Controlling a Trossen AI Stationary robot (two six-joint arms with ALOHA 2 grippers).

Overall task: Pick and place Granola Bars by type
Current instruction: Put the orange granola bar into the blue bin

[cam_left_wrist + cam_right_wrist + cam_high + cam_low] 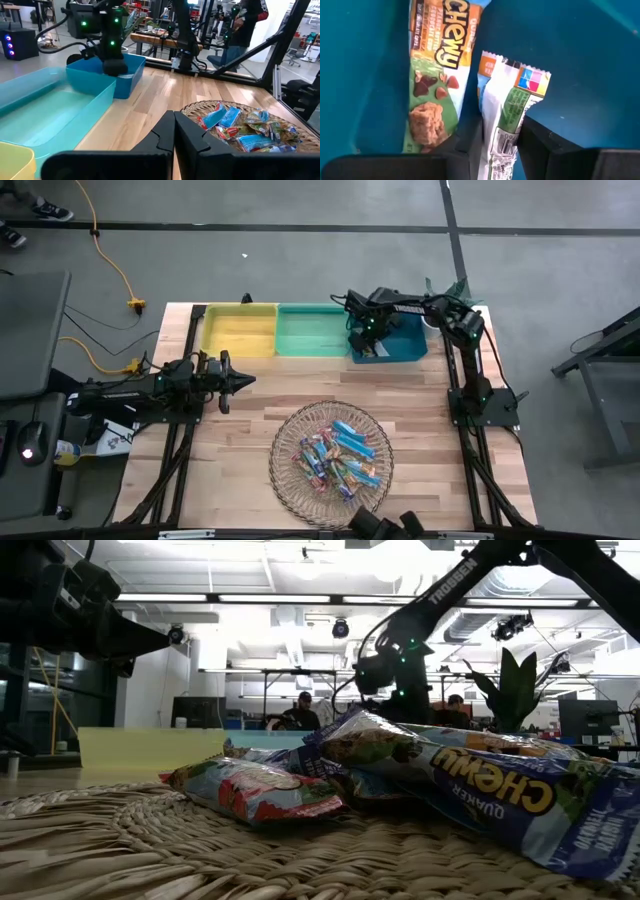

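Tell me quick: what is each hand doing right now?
Left hand: closed, holding nothing, above the table beside the yellow bin.
Right hand: closed on a granola bar, down inside the blue bin.

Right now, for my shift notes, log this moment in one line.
right hand: in blue bin, shut on granola bar | second bar: lying in bin | left hand: shut, empty, waiting | basket: bars remain

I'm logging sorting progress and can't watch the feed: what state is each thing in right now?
Left gripper: shut, empty, parked above the wooden table.
Right gripper: shut on a white-backed granola bar, down inside the blue plastic bin.
Tan-orange Chewy granola bar: lying flat in the blue bin.
Green plastic bin: looks empty.
Yellow plastic bin: looks empty.
Round woven basket: holds many bars.
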